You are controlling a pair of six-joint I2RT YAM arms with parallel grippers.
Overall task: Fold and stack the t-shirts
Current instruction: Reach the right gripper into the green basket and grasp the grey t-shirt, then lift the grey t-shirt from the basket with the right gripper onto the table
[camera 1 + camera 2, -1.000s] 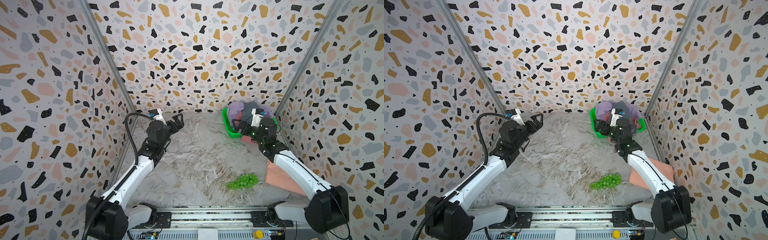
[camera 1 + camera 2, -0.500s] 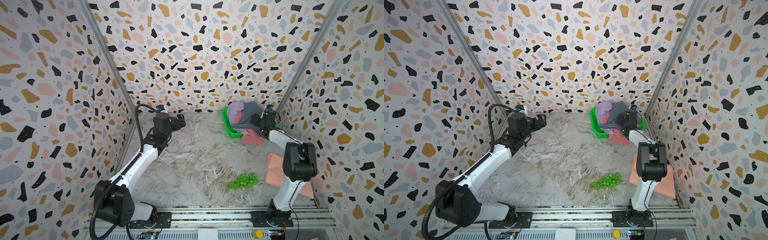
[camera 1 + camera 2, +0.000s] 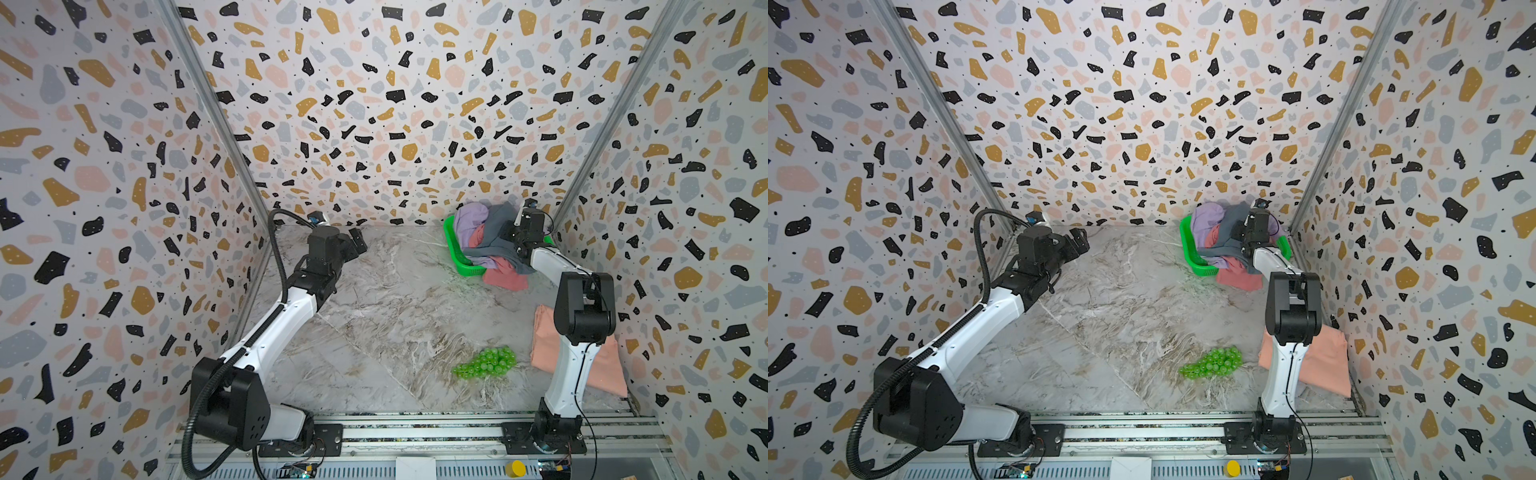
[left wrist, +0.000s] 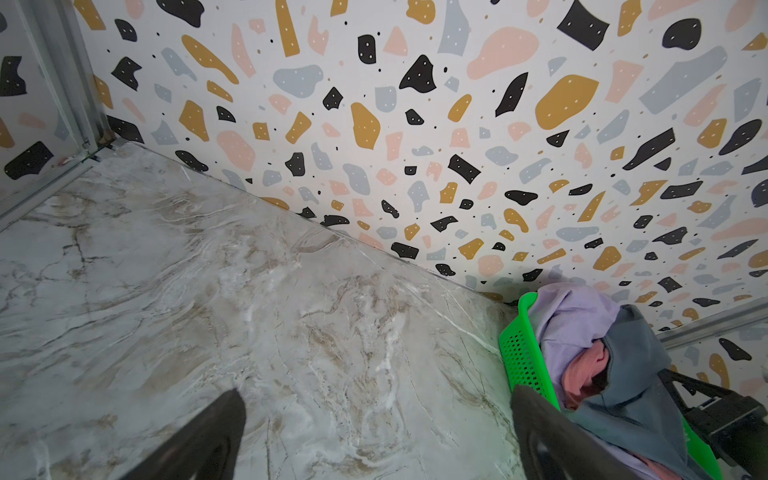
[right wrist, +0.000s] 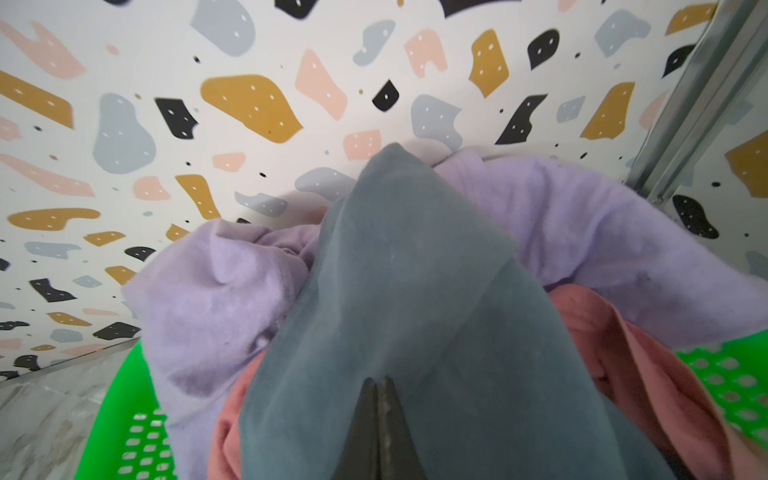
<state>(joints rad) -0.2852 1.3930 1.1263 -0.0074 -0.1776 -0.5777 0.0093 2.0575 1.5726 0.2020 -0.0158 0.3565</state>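
Both top views: I saw the salmon t-shirt (image 3: 609,369) flat beside the right arm, shown nowhere else | left wrist: left gripper (image 4: 374,440) fingers spread above the table (image 4: 291,332) | right wrist only: right gripper (image 5: 382,395) fingers pressed together on the grey t-shirt (image 5: 415,270) in the basket (image 5: 137,436); catch unclear.

Three terrazzo-patterned walls (image 3: 374,104) enclose marbled grey-beige surface (image 3: 395,311); metal corner posts (image 3: 212,104); aluminium rail (image 3: 415,432) along near edge. Light even, diffuse.

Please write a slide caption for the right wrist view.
Right claw shut on grey t-shirt in green basket.
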